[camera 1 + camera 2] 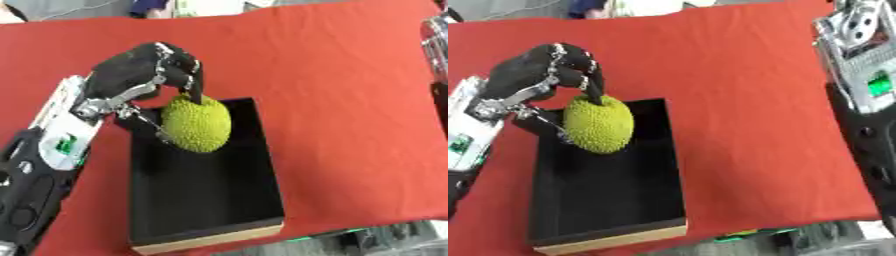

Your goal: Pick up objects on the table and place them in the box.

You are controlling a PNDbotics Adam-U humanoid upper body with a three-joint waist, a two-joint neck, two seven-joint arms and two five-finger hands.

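While left robot hand (pixel 144 67) pinches bumpy green fruit (pixel 198 123) over black box (pixel 210 200), red cloth (pixel 341 100) covers table.

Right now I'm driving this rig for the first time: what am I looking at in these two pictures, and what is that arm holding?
Both pictures come from the robot's head camera, one from each eye, looking down at a table covered with a red cloth. The black and silver arm entering from the left ends in the left hand. Its fingers are curled round the top of a bumpy green fruit, holding it over the far end of an open black box. The box looks empty apart from the fruit. The right arm shows along the right edge, clearest in the right eye view; its hand is out of sight.
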